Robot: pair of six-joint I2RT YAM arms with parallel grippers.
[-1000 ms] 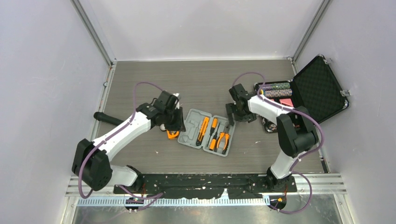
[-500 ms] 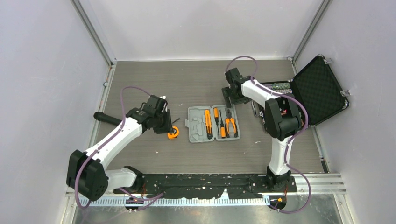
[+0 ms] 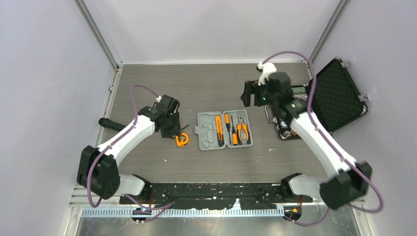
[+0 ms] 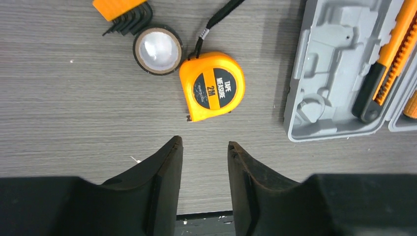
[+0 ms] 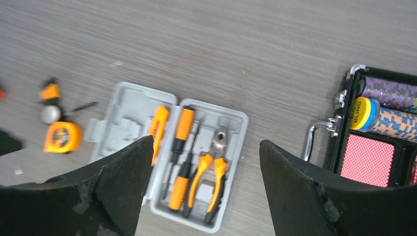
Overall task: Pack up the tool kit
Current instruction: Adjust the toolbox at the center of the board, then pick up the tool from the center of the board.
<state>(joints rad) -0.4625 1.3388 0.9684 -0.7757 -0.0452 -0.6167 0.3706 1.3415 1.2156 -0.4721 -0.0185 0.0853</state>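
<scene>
The left gripper [image 4: 204,143] hung slightly spread and empty over one tape measure [image 4: 212,87], which lay on the worktop [image 4: 74,113] just left of the open case [image 4: 324,59]. The case held one pliers [image 5: 212,169], two screwdrivers [image 5: 184,124] and one knife [image 5: 157,129]. The right gripper [image 5: 205,142] gaped wide above it.

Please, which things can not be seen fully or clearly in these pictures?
Left wrist view: the hex key set is cut off by the top edge, the grey case by the right edge.
Top view: the right arm covers much of the tray of the black case.
Right wrist view: the label on the tape measure is too blurred and small to read.
</scene>
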